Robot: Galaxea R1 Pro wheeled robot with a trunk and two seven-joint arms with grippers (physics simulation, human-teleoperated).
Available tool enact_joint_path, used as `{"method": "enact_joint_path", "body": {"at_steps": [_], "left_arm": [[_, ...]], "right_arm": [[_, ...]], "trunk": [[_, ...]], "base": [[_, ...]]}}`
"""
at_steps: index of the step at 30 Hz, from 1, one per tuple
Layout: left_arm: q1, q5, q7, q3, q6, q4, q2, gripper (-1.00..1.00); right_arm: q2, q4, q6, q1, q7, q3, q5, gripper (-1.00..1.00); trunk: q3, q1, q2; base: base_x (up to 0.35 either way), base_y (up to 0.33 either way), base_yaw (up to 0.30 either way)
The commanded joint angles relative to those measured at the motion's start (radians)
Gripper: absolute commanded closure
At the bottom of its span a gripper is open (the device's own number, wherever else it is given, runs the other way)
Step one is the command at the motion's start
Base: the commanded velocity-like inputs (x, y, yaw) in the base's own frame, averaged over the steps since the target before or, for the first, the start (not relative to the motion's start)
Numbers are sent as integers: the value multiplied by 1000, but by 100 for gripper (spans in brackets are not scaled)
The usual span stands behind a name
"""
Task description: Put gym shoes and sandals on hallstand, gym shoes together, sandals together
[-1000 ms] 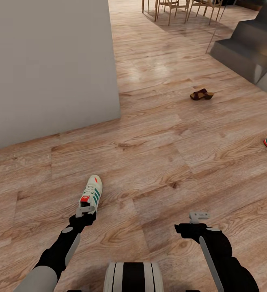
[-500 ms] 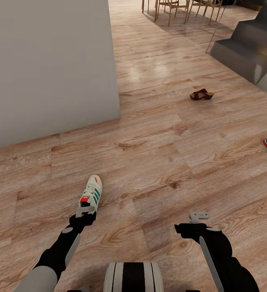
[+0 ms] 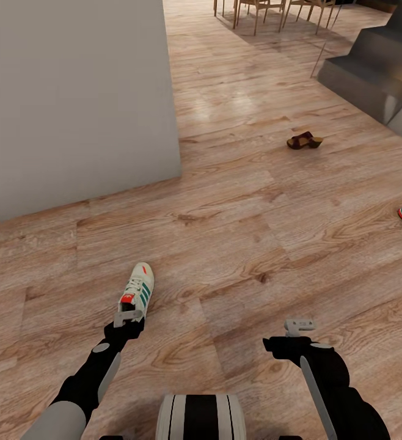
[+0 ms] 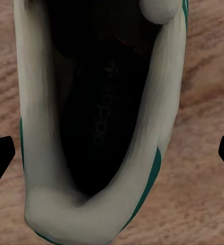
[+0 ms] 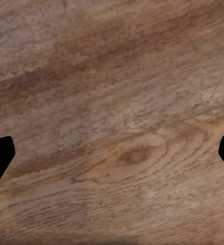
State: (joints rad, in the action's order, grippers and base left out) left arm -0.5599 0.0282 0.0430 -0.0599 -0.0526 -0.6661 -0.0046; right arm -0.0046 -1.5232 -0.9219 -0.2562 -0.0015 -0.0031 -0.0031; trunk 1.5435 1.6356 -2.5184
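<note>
Directly ahead: gym shoe (image 3: 137, 291), lower left of frame, heel at left gripper (image 3: 127, 318).
Long axis: toe pointing up-frame (slightly right).
Jaws: spread wide, straddling heel opening, gripping nothing.
Nearer arm: left.

left jaws (image 3: 128, 318) at sneaker (image 3: 137, 289) heel | sandal (image 3: 304, 141) far | right jaws (image 3: 300, 326) over floor (image 3: 237, 232)

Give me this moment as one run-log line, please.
left gripper: open over gym shoe heel | right gripper: open above corridor floor | sandal: on floor
</note>
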Motion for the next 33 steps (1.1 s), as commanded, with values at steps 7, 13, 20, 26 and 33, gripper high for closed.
{"method": "enact_joint_path", "body": {"at_steps": [7, 13, 20, 26, 33], "left_arm": [[1, 1, 0, 0, 0, 0, 0, -100], [3, -2, 0, 0, 1, 0, 0, 100], [6, 2, 0, -1, 1, -1, 0, 100], [6, 2, 0, -1, 0, -1, 0, 100], [6, 3, 0, -1, 1, -1, 0, 100]], "right_arm": [[0, 0, 0, 0, 0, 0, 0, -100], [0, 0, 0, 0, 0, 0, 0, -100], [0, 0, 0, 0, 0, 0, 0, -100], [0, 0, 0, 0, 0, 0, 0, -100], [0, 0, 0, 0, 0, 0, 0, -100]], "trunk": [[0, 0, 0], [0, 0, 0], [0, 0, 0], [0, 0, 0], [0, 0, 0]], "base": [[0, 0, 0], [0, 0, 0], [0, 0, 0], [0, 0, 0], [0, 0, 0]]}}
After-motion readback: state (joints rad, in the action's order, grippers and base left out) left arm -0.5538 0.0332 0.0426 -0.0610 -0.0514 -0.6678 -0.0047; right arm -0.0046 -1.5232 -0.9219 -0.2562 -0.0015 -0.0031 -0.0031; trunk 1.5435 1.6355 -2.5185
